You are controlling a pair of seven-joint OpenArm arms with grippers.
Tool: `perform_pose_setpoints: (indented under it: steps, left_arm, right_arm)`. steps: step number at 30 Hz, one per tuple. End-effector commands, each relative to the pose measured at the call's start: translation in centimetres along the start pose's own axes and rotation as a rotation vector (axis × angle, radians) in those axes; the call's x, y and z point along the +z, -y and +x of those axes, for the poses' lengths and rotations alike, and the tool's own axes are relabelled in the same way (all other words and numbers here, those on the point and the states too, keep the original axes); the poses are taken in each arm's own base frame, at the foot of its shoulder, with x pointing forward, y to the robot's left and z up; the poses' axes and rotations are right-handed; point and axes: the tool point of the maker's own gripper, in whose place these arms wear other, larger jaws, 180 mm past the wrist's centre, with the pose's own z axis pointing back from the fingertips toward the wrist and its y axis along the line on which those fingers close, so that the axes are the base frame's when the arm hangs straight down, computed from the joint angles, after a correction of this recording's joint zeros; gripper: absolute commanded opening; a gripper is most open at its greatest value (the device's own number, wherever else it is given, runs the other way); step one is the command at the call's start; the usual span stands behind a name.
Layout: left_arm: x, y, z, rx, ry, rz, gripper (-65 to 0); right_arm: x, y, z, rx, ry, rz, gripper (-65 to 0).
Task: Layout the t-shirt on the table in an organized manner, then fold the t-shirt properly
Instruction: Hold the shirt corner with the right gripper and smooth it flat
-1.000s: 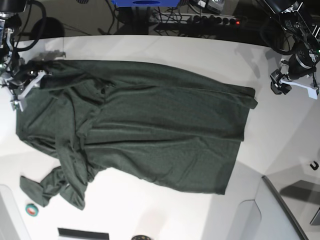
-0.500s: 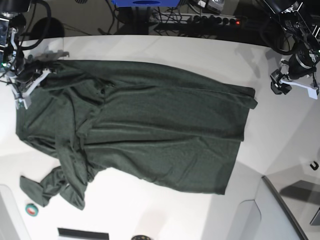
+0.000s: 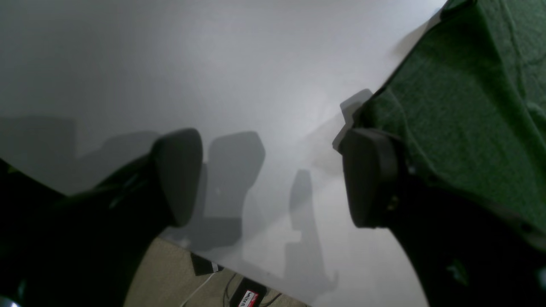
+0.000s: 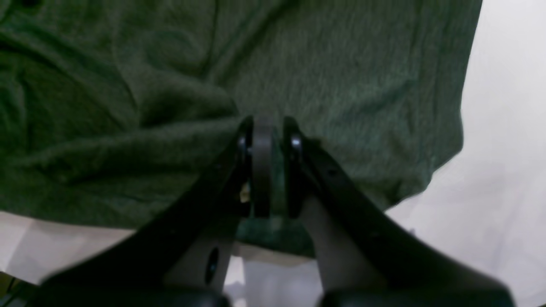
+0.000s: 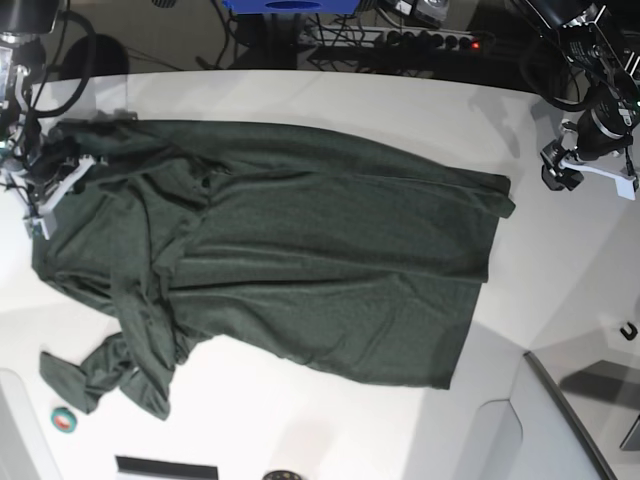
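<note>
Closest to the right wrist camera, the right gripper [image 4: 266, 164] has its two dark fingers drawn nearly together, hovering above the t-shirt [image 4: 179, 106] with nothing between them; the dark green knit lies wrinkled on the table below the fingertips. Past the edge of the cloth the white table [image 4: 503, 128] shows on the right of that view. In the left wrist view, the left gripper [image 3: 268, 175] hangs with its jaws spread wide and nothing between them, only bare tabletop and the fingers' own shadows; the right-hand black pad [image 3: 367, 175] sits just beside an edge of the green cloth without closing on it. In the base view, a small teal roll [image 5: 64, 421] lies near the front edge of the table, close to a twisted sleeve [image 5: 90, 375] that trails from the shirt's lower left. The shirt lies spread across the middle of the table, mostly flat on its right half and wrinkled and gathered along its left side, where the right gripper hovers over its upper left corner. The left gripper hovers above bare table well apart from the shirt's right edge. Beyond the far curved edge of the table, cables and a power strip [image 5: 420, 38] lie in the dark background.
</note>
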Motion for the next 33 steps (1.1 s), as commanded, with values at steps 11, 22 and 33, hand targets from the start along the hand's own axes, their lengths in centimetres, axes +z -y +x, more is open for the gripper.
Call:
perform_pose_setpoints:
  steps: [11,22,33]
  left_arm:
    - [0.4,0.0,1.6,-0.012,0.042,-0.003,-15.5]
    - [0.4,0.0,1.6,-0.011,0.044,-0.003,-15.5]
    - [0.4,0.0,1.6,-0.011,0.044,-0.003,-15.5]
  right_arm:
    - [-0.4,0.7,-0.5,-0.015,-0.010,-0.003,-39.3]
    - [-0.8,0.7,-1.4,-0.026,-0.034,0.002,-64.2]
    - [0.1,0.6,0.6,0.003,0.016,-0.006,-64.1]
